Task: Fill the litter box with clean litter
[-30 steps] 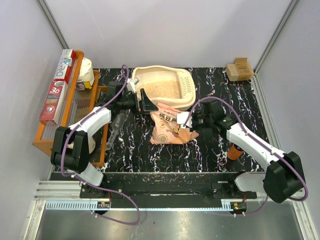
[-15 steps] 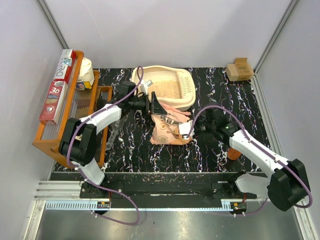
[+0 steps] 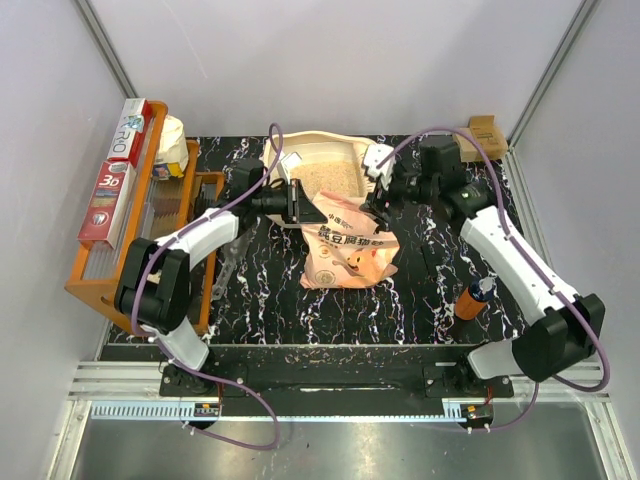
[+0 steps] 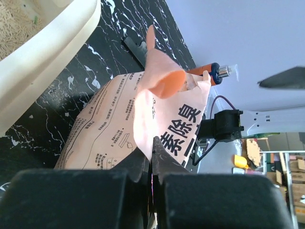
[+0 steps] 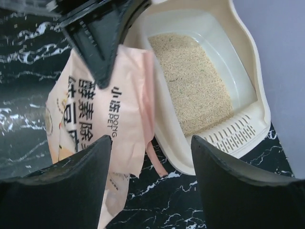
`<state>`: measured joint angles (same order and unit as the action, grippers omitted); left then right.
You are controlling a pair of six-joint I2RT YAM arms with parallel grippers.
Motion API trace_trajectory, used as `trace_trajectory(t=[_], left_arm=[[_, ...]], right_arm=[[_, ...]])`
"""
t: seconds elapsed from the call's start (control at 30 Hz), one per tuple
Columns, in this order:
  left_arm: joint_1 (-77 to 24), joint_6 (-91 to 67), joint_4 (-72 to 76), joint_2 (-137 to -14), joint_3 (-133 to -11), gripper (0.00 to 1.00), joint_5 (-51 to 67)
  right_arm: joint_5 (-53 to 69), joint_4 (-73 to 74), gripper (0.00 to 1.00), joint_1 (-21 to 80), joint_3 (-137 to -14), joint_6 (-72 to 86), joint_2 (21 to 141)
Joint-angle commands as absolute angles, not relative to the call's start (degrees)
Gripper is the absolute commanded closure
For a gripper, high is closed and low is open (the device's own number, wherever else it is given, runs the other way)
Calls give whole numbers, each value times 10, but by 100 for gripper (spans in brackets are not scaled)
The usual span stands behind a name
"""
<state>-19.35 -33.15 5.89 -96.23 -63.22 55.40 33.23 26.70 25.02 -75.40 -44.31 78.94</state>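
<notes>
Left tool (image 4: 152, 149): fingers together, clamped on the top flap of the pink bag (image 3: 350, 250) at the bag's 11 o'clock corner.

Right tool (image 5: 151, 143): fingers wide apart, holding nothing, touching nothing, above the bag's 1 o'clock corner.

Bag: upright on the black marbled counter (image 3: 430, 300).

Litter box (image 3: 322, 149): cream, at 12 o'clock from the bag, just beside it, with its slotted grille end nearest the right tool.

Clean litter (image 5: 190, 86): tan granules covering the box floor.
</notes>
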Motion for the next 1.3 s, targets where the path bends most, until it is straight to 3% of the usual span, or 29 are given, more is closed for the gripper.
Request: trace_trajectory(t=[0.0,0.37,0.43,0.47,0.5,0.53,0.57,0.6,0.67,0.7,0.83,0.93,1.27], left_arm=[[-187,-276,78,-905,-646,100,599],[-186,-237,58,-870,-635,100,613],[-186,-224,43,-867,-634,100,607],[-186,-217,36,-862,-635,100,604],[-186,-196,11,-861,-640,100,599],[-186,-179,-4,-859,-644,99,583],[-186,-158,-31,-852,-650,79,576],[-185,-108,-78,-847,-663,69,569],[-185,-44,-132,-833,-683,54,542],[-186,19,-172,-825,-697,42,530],[-186,136,-218,-795,-715,24,483],[-185,190,-238,-793,-740,20,479],[-226,335,-271,-816,-788,19,495]], right_arm=[[386,316,26,239,-808,-309,845],[413,338,25,236,-864,-362,978],[431,345,37,236,-885,-379,990],[439,375,49,236,-900,-389,1004],[450,392,66,234,-916,-398,1011],[468,409,89,233,-951,-407,1016],[477,434,98,232,-968,-410,1020],[484,441,100,232,-981,-417,1019],[499,448,100,236,-1009,-427,1007],[499,453,100,245,-1019,-440,1004],[493,504,100,279,-1073,-487,996],[486,527,100,303,-1087,-507,997],[508,512,100,311,-1121,-421,996]])
